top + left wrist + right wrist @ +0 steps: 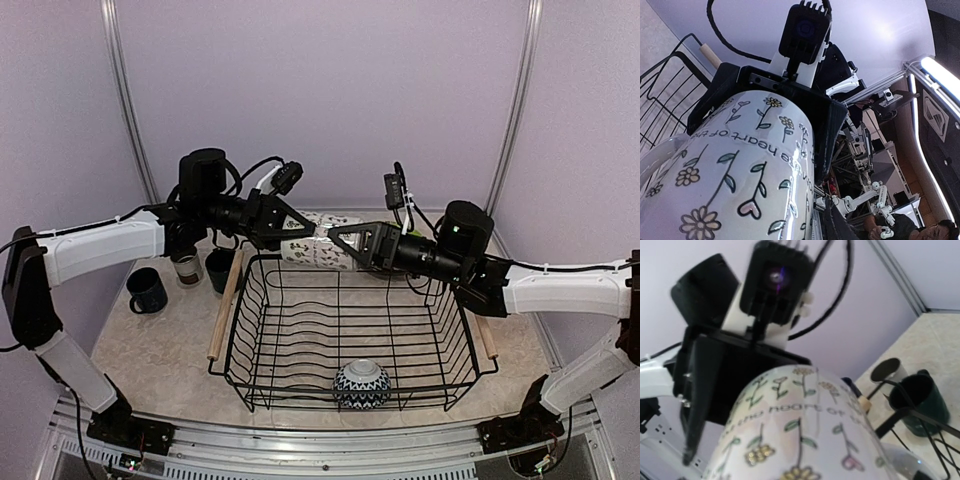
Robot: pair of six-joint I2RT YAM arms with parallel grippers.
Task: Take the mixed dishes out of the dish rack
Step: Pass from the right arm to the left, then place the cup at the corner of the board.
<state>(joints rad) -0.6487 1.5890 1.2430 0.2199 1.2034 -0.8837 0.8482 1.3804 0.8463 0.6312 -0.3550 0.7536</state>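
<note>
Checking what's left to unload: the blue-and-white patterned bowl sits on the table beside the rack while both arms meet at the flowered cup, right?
Not quite: the top view shows the patterned bowl inside the dish rack, by its near edge. Both arms do meet at the flowered cup.

A white flowered cup (800,440) looms close before my tool (336,236). The left arm's tool (735,375) sits at its far end, and a dark green mug (917,400) stands right of it on the worktop (935,340).
</note>
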